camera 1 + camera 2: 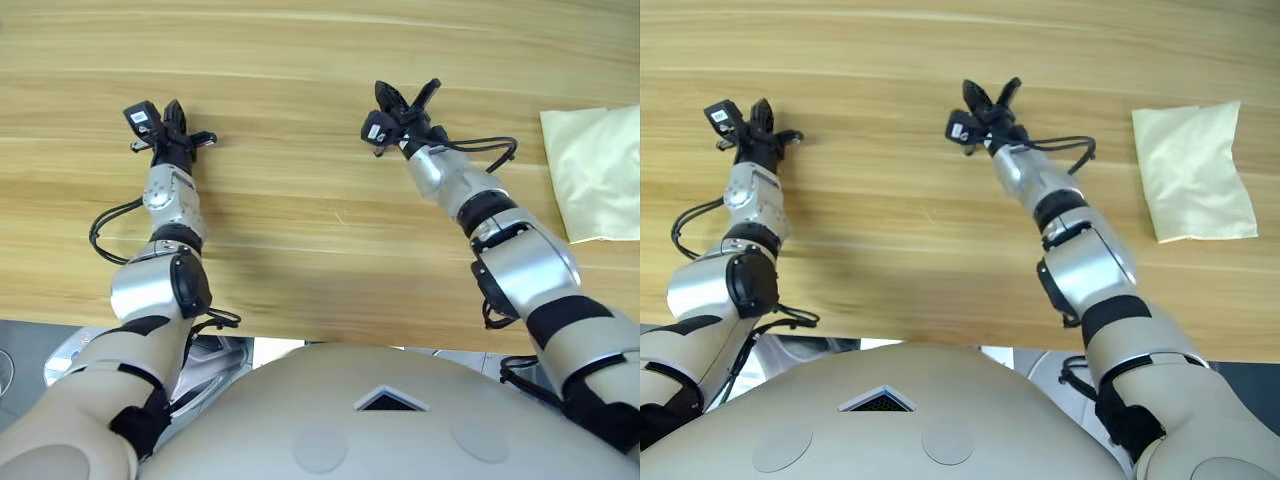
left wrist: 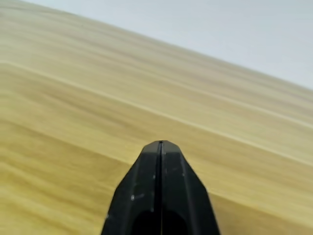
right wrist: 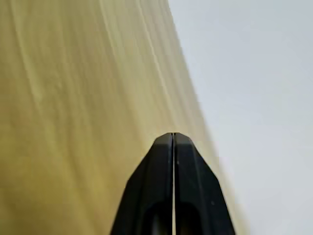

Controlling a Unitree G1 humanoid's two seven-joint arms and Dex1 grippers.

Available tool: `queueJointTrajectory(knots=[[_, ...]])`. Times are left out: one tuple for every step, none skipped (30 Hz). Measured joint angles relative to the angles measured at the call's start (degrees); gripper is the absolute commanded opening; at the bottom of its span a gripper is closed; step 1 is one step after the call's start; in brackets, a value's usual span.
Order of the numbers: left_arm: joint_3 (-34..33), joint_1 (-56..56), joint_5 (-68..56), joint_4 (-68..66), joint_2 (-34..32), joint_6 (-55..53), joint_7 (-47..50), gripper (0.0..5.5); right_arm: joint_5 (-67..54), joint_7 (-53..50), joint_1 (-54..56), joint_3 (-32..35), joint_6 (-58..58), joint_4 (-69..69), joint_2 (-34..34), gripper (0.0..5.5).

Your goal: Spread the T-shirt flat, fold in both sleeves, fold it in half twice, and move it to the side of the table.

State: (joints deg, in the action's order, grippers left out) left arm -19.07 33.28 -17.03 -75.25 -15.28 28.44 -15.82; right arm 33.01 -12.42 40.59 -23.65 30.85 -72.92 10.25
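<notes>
the t-shirt (image 1: 1193, 170) lies as a small, pale yellow folded packet near the right edge of the surface (image 1: 320, 200), well apart from both arms. judged from how it lies, the spreading, the sleeve folds and both halvings are done, and the packet is already set off to the side, so you are at the very end of the task.

your left gripper (image 2: 160, 144) hovers over bare wood toward the left edge, its fingers pressed together and holding nothing. your right gripper (image 3: 173, 136) sits over the middle of the surface, nearer the far edge, fingers likewise closed on nothing, with a clear stretch of wood between it and the shirt.

the next move probably calls for little: check that the packet lies neat, then draw both arms back toward the near edge without brushing it.
</notes>
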Motion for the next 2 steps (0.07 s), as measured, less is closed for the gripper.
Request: queueJointTrajectory(knots=[[0.0,0.4,0.0,0.0,0.0,-0.1,0.1,0.0,-4.8,5.4,-0.8,3.6,1.6,-0.5,-1.2,0.01],[0.0,0.6,0.0,0.0,-0.1,0.0,0.1,0.0,-9.1,10.7,-1.6,6.7,2.2,-0.6,-2.3,0.01]])
